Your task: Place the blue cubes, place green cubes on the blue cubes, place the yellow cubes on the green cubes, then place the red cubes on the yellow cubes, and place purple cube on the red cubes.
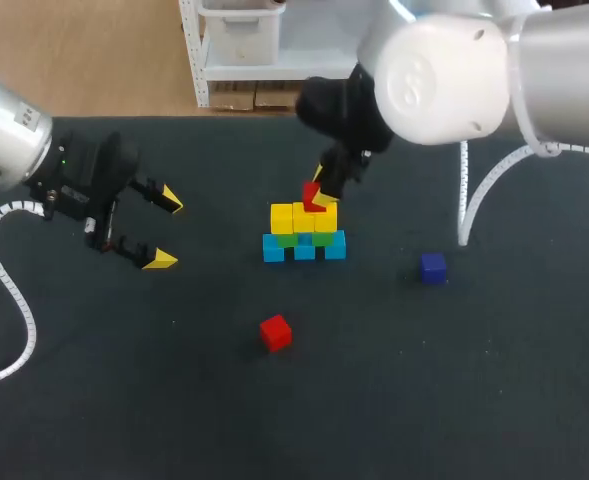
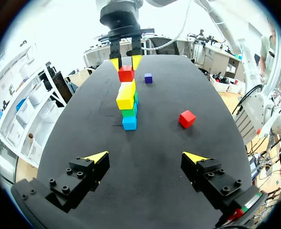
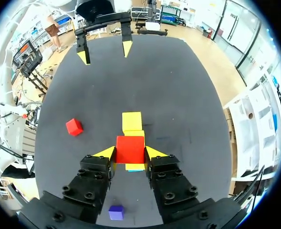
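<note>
colours on the black table
blue cubes, green cubes, yellow cubes, red cubes and a purple cube are seen.

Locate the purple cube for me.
In the head view, the purple cube lies alone on the table at the right, to the right of the blue cubes and apart from them.

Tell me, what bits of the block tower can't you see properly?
- Right wrist view: the held red block and yellow blocks cover the green blocks and most of the blue blocks.
- Left wrist view: the tower is end-on, so rows can't be counted.
- Head view: the right gripper hides part of the red block.
</note>
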`<state>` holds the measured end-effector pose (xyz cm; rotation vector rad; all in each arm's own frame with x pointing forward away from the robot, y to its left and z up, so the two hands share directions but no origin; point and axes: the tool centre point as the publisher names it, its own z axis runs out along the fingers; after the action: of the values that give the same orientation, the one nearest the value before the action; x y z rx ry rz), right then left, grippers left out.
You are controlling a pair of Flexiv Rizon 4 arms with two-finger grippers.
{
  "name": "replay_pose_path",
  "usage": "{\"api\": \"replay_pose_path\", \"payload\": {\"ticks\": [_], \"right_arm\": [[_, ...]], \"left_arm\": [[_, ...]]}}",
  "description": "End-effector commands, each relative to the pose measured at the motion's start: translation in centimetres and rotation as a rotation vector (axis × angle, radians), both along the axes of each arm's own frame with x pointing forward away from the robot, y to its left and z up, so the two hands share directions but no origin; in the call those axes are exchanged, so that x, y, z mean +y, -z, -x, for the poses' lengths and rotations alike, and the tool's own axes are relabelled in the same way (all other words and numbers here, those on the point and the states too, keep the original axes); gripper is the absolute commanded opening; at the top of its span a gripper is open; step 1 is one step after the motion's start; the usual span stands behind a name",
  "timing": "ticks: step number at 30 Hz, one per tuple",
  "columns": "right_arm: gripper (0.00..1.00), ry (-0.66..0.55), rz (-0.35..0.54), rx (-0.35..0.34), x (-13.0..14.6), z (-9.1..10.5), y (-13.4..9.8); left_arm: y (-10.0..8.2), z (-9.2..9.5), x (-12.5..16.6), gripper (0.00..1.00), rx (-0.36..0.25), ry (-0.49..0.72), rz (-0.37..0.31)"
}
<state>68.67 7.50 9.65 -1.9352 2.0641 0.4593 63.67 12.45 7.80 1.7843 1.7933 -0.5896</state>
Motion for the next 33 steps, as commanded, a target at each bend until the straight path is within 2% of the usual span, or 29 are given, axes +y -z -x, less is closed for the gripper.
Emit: {"api": "replay_pose_path", "payload": {"ticks": [1,30,31,33], "right_arm": [[0.0,0.003,-0.001,0.0,-0.02,0.13,0.41],[0.0,0.01,-0.005,0.008,0.08,-0.65,0.98],[0.02,0.01,-0.006,0.008,0.09,-0.67,0.99],[0.12,0.01,-0.006,0.008,0.12,-0.76,1.02]], "left_arm": [[0.09,0.14,0.13,1.0,-0.006,0.001,0.005],[0.09,0.14,0.13,1.0,-0.006,0.001,0.005],[0.09,0.14,0.13,1.0,-0.006,0.001,0.005],[0.09,0.14,0.13,1.0,-0.006,0.001,0.005]]}}
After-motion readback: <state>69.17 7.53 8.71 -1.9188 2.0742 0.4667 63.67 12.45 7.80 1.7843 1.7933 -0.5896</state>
